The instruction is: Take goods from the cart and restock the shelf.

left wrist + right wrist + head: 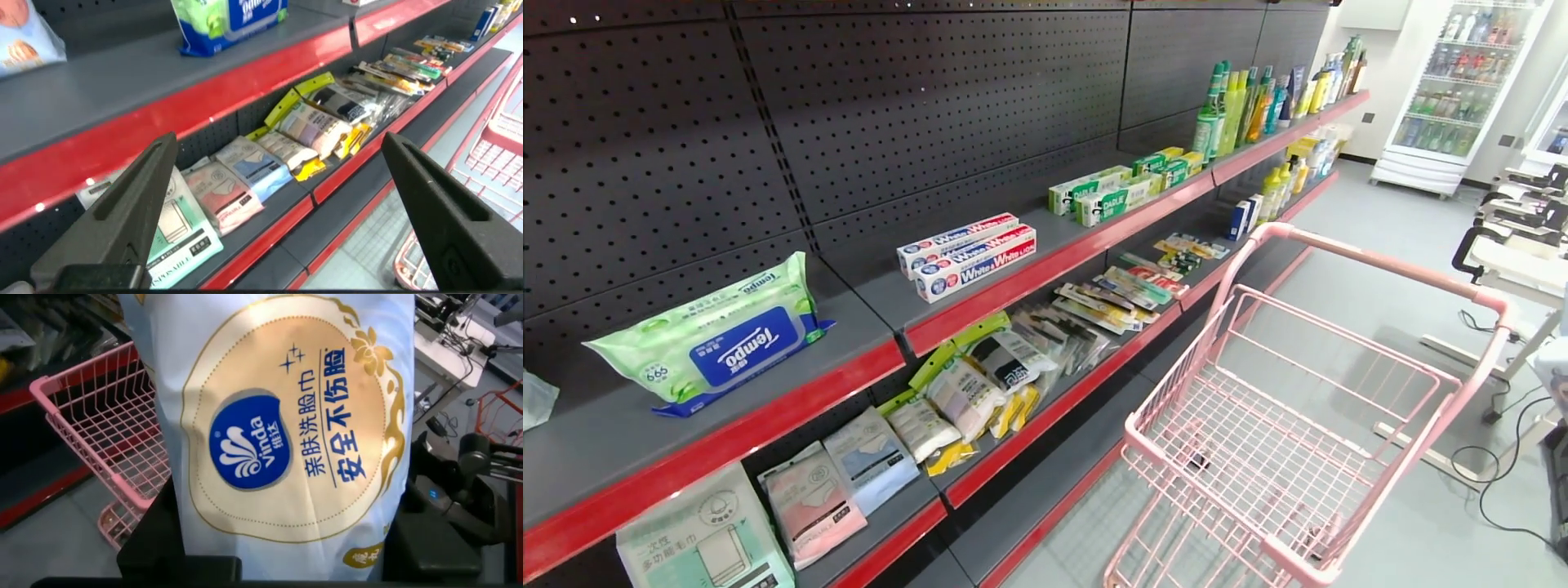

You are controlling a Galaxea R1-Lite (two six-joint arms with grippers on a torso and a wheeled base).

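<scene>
The white soft-plastic pack with a gold oval and a blue emblem (278, 416) sits clamped between my right fingers (151, 539), which squeeze it from both sides near one end. It hangs out in the aisle, with the pink wire cart (98, 416) and the grey floor behind it, well apart from the shelf.

The step in hand, as I judge it, is carrying this pack across and setting it down on the grey shelf with the red front edge (874, 314). The bare stretch between the green wipes pack (715, 339) and the red-and-white toothpaste boxes (968, 253) looks like the best spot.

To do it well, I should:
- hold a firm but not crushing squeeze, since the pack is likely soft and could sag or slide out;
- lift it over the cart's handle (1380, 269) and then over the red lip, rather than pushing into either;
- bring it in low and flat, so that it does not nudge the green wipes pack;
- let go only once the shelf carries its weight.

My left fingers (122, 212) are spread wide and hold nothing, facing the lower shelf's packets (253, 167). I should hold that arm aside, out of the right arm's path.
</scene>
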